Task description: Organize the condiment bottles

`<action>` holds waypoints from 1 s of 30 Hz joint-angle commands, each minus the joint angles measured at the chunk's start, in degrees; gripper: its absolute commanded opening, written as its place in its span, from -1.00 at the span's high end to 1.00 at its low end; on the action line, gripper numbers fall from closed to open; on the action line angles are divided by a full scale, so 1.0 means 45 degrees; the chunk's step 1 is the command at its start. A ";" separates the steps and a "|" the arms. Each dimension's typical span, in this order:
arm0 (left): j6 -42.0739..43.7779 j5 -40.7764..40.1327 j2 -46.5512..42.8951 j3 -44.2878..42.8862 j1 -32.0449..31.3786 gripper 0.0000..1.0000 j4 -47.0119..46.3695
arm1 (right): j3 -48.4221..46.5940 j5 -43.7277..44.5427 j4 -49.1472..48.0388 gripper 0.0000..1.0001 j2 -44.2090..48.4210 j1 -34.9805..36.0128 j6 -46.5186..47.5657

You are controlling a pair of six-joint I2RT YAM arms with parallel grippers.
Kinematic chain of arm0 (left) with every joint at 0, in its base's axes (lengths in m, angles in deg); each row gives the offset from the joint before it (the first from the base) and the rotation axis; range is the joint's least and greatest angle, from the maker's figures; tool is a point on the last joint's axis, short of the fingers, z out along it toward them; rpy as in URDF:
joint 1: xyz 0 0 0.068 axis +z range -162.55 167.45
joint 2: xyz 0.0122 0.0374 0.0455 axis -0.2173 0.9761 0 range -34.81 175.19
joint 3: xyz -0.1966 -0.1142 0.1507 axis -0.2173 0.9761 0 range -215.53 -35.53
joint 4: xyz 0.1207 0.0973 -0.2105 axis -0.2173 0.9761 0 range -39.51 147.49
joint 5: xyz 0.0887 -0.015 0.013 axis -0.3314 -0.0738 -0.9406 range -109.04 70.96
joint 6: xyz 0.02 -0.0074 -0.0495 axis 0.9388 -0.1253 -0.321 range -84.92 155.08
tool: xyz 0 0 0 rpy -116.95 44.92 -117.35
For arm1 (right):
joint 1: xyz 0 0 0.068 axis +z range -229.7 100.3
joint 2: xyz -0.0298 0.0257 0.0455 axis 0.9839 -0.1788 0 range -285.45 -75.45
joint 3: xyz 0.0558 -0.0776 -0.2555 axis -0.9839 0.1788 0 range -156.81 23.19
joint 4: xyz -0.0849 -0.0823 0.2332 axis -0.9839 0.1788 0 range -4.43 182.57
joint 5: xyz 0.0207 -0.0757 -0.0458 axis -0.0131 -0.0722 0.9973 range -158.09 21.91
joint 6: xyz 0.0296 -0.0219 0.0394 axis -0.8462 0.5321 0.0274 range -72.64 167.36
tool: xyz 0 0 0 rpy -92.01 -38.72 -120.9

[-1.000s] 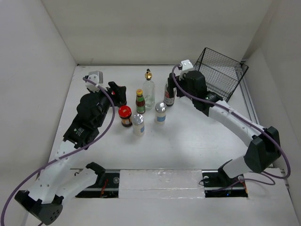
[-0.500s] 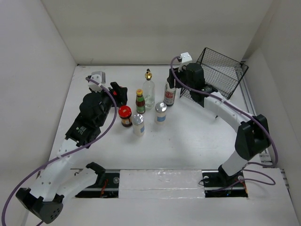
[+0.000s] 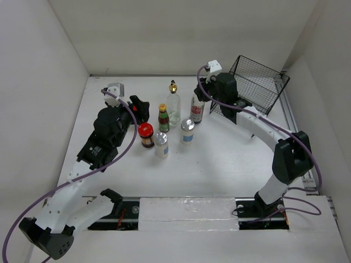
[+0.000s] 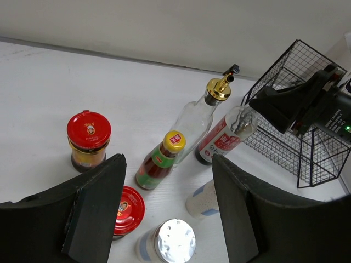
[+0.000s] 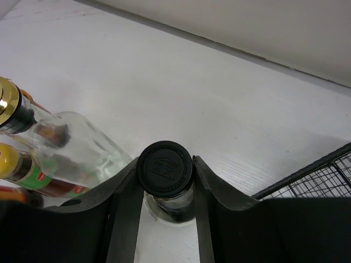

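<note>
The condiment bottles stand grouped mid-table. My right gripper (image 5: 164, 162) is shut on the cap of the black-capped bottle (image 5: 164, 169), which stands upright (image 3: 197, 109) with a red-and-white label. Left of it are the clear gold-capped bottle (image 3: 173, 104) and the yellow-capped sauce bottle (image 3: 163, 116). Nearer stand two silver-lidded shakers (image 3: 187, 131) (image 3: 160, 145) and a red-lidded jar (image 3: 145, 134). A second red-lidded jar (image 4: 88, 137) stands beyond my left gripper (image 4: 167, 160), which is open and empty, hovering at the group's left side (image 3: 138, 107).
A black wire basket (image 3: 258, 82) lies tilted at the back right, just behind the right gripper. White walls close in the table at the left, back and right. A metal rail runs along the right edge.
The right gripper's fingers have closed in onto the black cap, and its wrist has shifted slightly left and back. The left arm has hardly moved.
</note>
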 commanded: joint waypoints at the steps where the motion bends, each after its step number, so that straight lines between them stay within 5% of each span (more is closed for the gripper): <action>1: 0.0034 0.0148 -0.0057 0.0059 0.0055 -0.20 -0.0690 | -0.0449 -0.0445 -0.1865 0.66 0.0397 -0.0004 -0.0264; 13: 0.0151 0.0148 -0.0174 0.0059 0.0055 -0.17 -0.0690 | -0.2927 -0.0699 -0.2765 0.72 0.1433 -0.0395 -0.0927; 30: 0.0151 0.0382 -0.0311 0.0176 0.0055 -0.17 -0.0807 | -0.8764 0.0335 -0.2239 0.75 -0.0166 -0.3577 -0.2042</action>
